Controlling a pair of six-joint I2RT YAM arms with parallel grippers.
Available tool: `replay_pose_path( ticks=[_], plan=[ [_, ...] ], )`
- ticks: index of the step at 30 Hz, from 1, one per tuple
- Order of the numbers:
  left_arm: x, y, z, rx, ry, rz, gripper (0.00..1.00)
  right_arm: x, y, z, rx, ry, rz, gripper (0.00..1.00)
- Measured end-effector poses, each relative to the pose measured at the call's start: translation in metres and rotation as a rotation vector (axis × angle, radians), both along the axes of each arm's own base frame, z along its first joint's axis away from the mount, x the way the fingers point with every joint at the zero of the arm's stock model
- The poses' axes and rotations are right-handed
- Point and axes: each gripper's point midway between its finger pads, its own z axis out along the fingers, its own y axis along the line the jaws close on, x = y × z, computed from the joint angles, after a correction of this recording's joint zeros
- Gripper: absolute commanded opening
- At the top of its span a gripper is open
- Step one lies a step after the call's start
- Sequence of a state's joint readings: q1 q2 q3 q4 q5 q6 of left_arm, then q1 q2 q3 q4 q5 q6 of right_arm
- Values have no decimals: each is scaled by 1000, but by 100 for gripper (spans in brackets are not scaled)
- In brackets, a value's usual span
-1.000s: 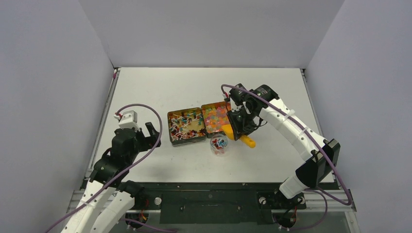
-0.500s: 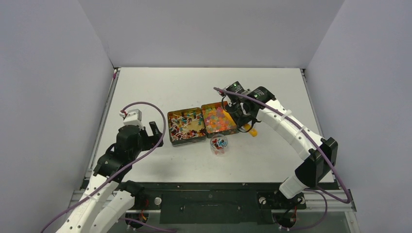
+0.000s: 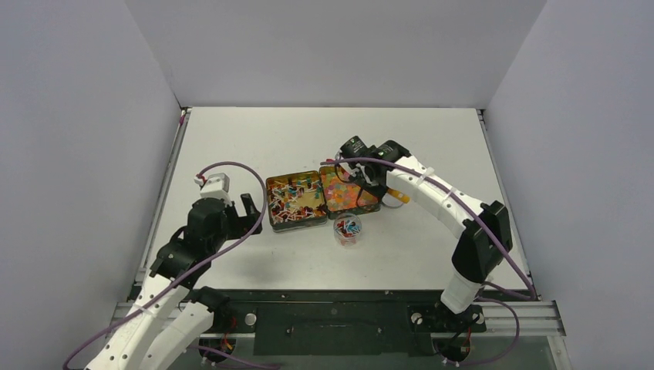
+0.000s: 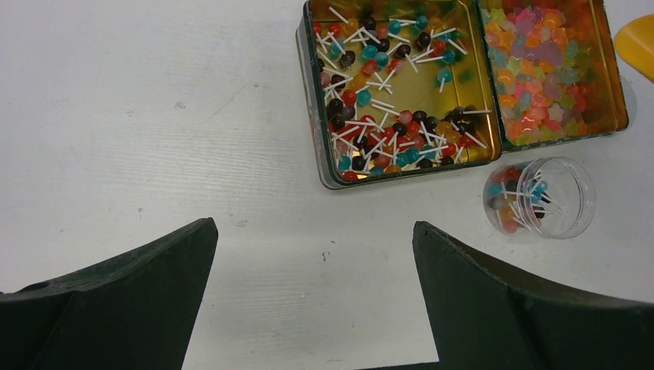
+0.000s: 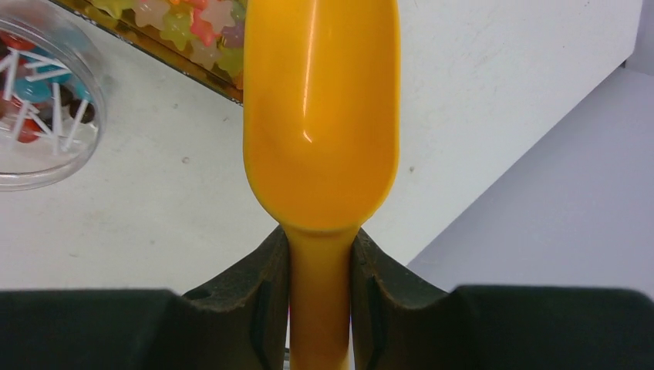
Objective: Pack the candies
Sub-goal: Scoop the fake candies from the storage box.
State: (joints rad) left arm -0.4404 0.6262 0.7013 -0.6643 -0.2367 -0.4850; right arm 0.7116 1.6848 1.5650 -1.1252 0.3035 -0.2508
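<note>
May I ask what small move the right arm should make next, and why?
Probably dip the scoop into the tin of star candies: the right gripper is shut on its handle, the bowl looks empty and hangs beside that tin.

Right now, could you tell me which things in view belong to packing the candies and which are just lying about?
In the job: lollipop tin, star-candy tin, clear jar part-filled with lollipops, orange scoop in the right end effector.
Just there: open left end effector, purple cables.

Right gripper (image 3: 375,187) with orange scoop (image 3: 398,197) beside candies (image 3: 339,190)
</note>
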Motion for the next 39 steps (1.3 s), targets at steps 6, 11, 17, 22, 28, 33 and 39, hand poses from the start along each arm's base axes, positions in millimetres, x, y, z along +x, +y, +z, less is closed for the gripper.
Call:
replay_pose_path(
  ticks=[6,11,17,22,28,33,39],
  plan=[
    [-1,-3,7,-17,-35,-14,96,11,-7,-11,-131,26,74,0],
    [-2,-4,10,-23,-48,-21,96,23,-8,-10,-192,25,104,0],
    [-2,-4,9,-22,-46,-24,96,33,-7,-24,-266,54,128,0],
    [-2,-4,9,-21,-46,-24,96,34,-4,-40,-304,93,156,0],
    [-2,-4,9,-20,-46,-24,96,33,4,-43,-304,96,193,0],
    [-2,-4,9,-18,-47,-25,96,32,9,-48,-303,109,215,0],
    [-2,-4,10,-19,-48,-25,96,33,10,-62,-326,134,219,0]
  ],
)
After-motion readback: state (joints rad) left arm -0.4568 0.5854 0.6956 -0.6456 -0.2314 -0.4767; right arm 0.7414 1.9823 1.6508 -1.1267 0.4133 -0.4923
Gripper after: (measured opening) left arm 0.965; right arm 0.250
